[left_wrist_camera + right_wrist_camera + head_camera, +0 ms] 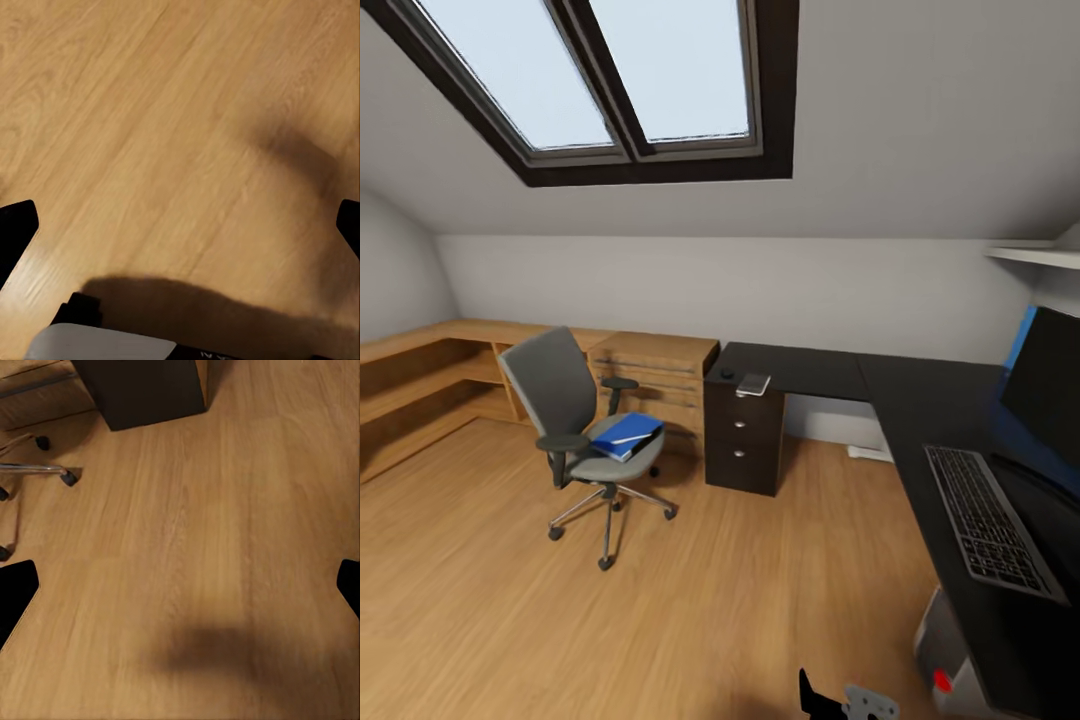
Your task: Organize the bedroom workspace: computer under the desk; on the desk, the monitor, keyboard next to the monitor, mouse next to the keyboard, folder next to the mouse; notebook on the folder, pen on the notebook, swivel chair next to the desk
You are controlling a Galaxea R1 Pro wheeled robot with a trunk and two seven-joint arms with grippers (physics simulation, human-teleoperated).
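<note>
**Folder on chair seat, desk partly set, both grippers over bare floor**

Blue folder [627, 435] lies flat on the seat of the swivel chair [565, 410], a thin white stick, probably the pen [636, 436], across its cover. Chair stands on the wood floor [710, 600], apart from the desk [920, 400], in front of the light-wood shelving [430, 370] and chest [660, 365] along the wall.

Black L-shaped desk runs from its drawer pedestal [743, 435] along the wall and down the right side of the head view. On the pedestal end: a small grey notebook [753, 384], with a small dark object [727, 374], too small to identify, just beside it. On the near wing: keyboard [988, 522] lying lengthwise, monitor [1045, 385] beside it at the frame edge. Under that wing, a grey box with a red mark [945, 665], partly cut off by the desk edge. Skylight [615, 80] in the sloped ceiling above.

Open floor between chair and desk.

Left gripper [180, 225]: fingertips at opposite frame edges, spread wide, nothing between them, floor below. Right gripper [180, 585]: likewise spread wide and empty; its view takes in the pedestal's base and the chair's chrome legs and casters.
</note>
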